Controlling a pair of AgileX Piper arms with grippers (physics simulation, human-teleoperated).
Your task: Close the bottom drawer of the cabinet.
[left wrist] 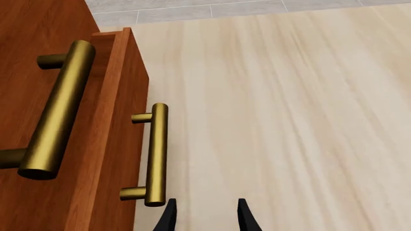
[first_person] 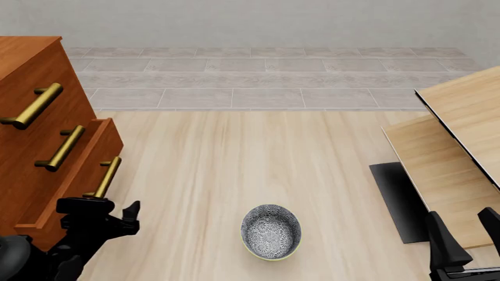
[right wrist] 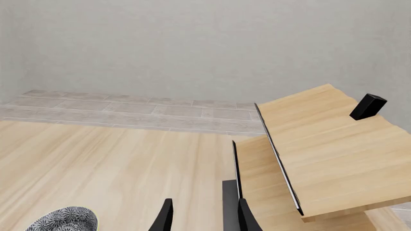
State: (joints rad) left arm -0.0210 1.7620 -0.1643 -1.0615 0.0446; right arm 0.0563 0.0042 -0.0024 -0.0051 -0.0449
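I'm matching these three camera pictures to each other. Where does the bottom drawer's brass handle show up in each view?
Left wrist view: the bottom drawer's handle stands close ahead of the left end effector, on the drawer's front.
Front view: the handle is at lower left, just above the left end effector.
Right wrist view: not in it.
Shared landmark: the pale wooden table, in all three.
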